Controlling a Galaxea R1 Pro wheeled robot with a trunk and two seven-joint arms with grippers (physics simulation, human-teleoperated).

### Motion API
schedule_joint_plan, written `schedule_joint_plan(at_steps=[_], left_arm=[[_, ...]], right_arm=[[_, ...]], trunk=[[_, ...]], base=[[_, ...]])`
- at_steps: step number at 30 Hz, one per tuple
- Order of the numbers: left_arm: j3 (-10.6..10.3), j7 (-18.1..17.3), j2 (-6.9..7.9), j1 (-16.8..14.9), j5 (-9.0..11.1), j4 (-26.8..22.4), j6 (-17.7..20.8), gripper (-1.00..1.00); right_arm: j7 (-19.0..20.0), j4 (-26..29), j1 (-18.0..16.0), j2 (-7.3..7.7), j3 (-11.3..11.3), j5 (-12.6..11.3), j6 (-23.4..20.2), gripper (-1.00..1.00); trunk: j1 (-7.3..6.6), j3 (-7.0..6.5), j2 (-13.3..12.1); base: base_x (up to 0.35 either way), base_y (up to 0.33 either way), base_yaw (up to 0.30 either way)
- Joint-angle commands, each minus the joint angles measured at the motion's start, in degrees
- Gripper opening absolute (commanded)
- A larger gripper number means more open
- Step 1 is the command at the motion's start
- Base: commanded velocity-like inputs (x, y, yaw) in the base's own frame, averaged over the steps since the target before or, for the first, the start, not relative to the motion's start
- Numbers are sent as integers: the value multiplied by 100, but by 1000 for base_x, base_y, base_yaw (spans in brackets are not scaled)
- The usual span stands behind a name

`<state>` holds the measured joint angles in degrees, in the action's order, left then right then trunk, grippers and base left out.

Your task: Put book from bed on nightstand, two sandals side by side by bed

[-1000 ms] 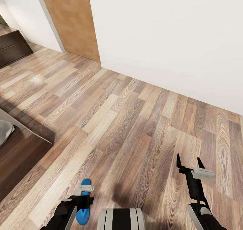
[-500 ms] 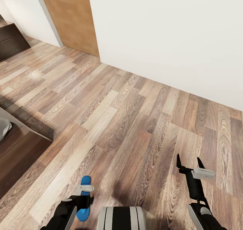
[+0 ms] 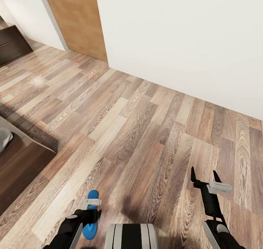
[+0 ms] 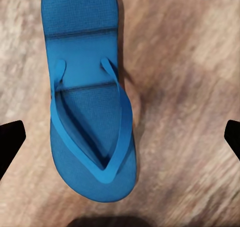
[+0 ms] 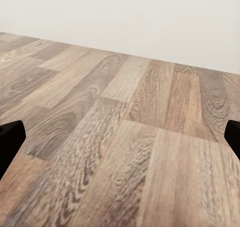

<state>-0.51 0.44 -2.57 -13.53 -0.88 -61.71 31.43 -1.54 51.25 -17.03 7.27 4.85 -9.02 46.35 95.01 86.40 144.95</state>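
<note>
While the head view looks down on the plank floor [image 3: 138, 124], a blue sandal [image 3: 90, 215] lies under the left gripper [image 3: 88, 213]; the right gripper [image 3: 205, 178] hangs spread. At the left wrist, the sandal [image 4: 90, 102] sits between parted jaws. At the right wrist, bare floor [image 5: 125, 152] meets a white wall [image 5: 120, 17].

A blue sandal [image 4: 90, 102] lies strap-up on the wood floor [image 4: 190, 87].

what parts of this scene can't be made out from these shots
- Sandal, head view: its middle is covered by the left gripper; whether it lies on the floor or hangs just above cannot be told.
- Sandal, left wrist view: heel end cut off by the frame edge.
- Bed, head view: cut off by the frame edge.
- Dark-brown cabinet, head view: cut off by the frame edge.
</note>
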Motion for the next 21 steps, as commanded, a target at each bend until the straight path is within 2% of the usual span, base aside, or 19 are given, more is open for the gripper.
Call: schedule_joint_plan(at_steps=[1, 11, 15, 21], left_arm=[[-3, 4, 2, -1, -9, -8, 27, 100], [-1, 1, 10, -1, -9, -8, 20, 100], [-1, 4, 10, -1, -9, -8, 20, 100], [-1, 6, 15, -1, -9, -8, 2, 100]], right_arm=[[-17, -1, -2, 3, -10, -12, 15, 100], [-16, -8, -2, 1, -16, -12, 15, 100], [-18, -10, -2, 1, -18, -12, 18, 100], [-15, -9, -2, 3, -17, -12, 20, 100]], trunk=[[-1, 3, 1], [-1, 3, 1], [9, 92, 7], [9, 92, 7]], base=[[0, 0, 0], [0, 0, 0], [0, 0, 0], [0, 0, 0]])
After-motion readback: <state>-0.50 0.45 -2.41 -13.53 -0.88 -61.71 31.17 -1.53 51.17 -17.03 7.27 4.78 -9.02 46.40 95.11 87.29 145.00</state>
